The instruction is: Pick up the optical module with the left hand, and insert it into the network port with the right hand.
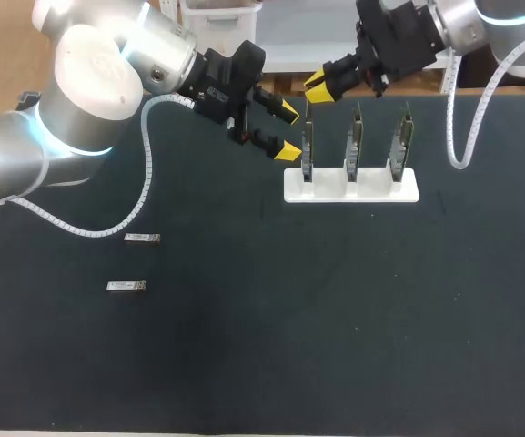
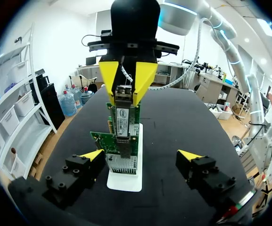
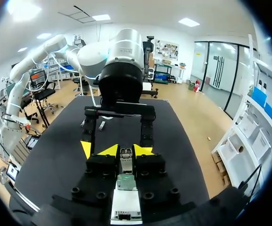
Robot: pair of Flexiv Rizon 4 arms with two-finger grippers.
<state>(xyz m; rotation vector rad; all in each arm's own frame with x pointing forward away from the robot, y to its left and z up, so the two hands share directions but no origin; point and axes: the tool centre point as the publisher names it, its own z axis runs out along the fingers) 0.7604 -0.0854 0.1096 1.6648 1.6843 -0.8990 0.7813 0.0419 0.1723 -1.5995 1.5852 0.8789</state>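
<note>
- Wrist views show what the head view hides: my right gripper (image 2: 123, 87) grasps the optical module (image 2: 123, 97) above a network card (image 2: 100, 141).
- My left gripper (image 1: 287, 130), released, sits beside the rack's (image 1: 371, 193) end.

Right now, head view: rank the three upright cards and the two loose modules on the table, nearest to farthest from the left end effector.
1. left-end card, right beside the left end effector.
2. middle card, next along the row.
3. right-end card, far end of the row.
4. rear loose module, lying flat well off to the left.
5. front loose module, in front of that one, farthest.
</note>
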